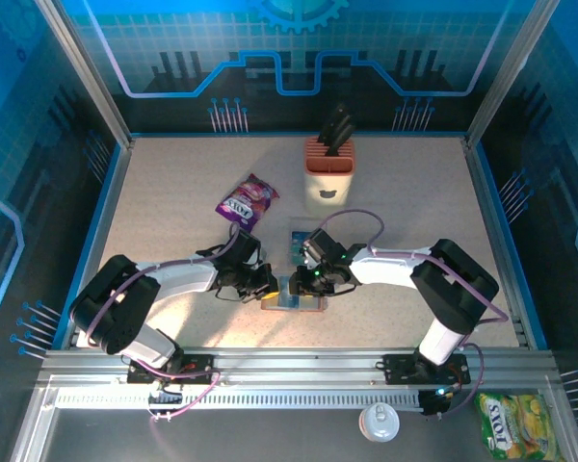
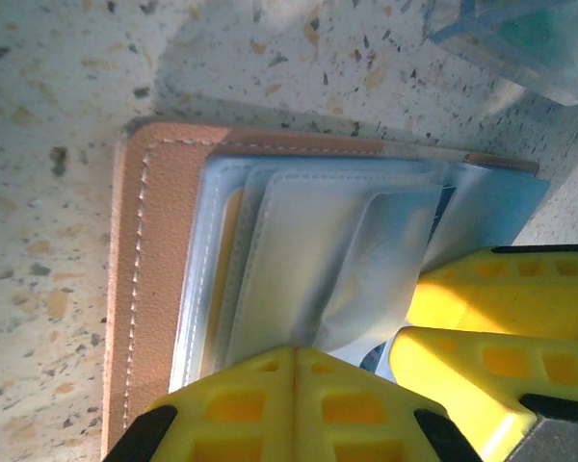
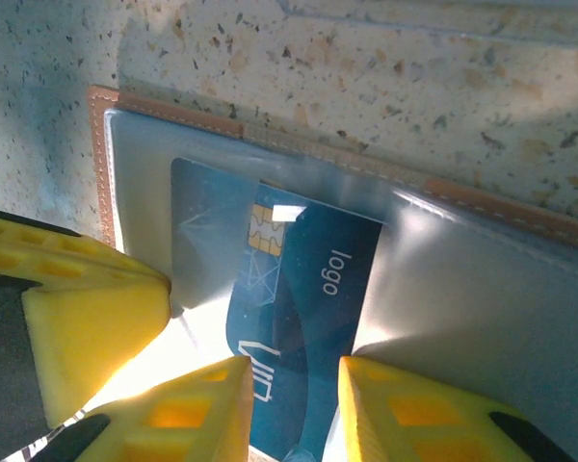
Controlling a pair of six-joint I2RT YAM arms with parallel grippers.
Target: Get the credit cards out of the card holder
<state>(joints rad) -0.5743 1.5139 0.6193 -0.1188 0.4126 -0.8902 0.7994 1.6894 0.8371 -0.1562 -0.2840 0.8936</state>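
The card holder (image 1: 299, 304) lies open on the table between both arms, brown leather rim (image 2: 159, 241) around grey-blue clear pockets (image 3: 482, 289). My left gripper (image 2: 294, 351) is shut, its tips pinching a pocket flap that creases up into them. A blue credit card (image 3: 318, 279) with a chip and "logo" sticks partly out of a pocket. My right gripper (image 3: 294, 385) stands partly open, its fingers over the card's near end with the card face showing between them. From above, the left gripper (image 1: 268, 287) and right gripper (image 1: 313, 281) meet over the holder.
Another teal card (image 1: 299, 243) lies in a clear box just beyond the holder. A purple snack packet (image 1: 249, 200) sits behind the left arm and a cream-and-orange knife block (image 1: 329, 168) at the back. Tall walls edge the table.
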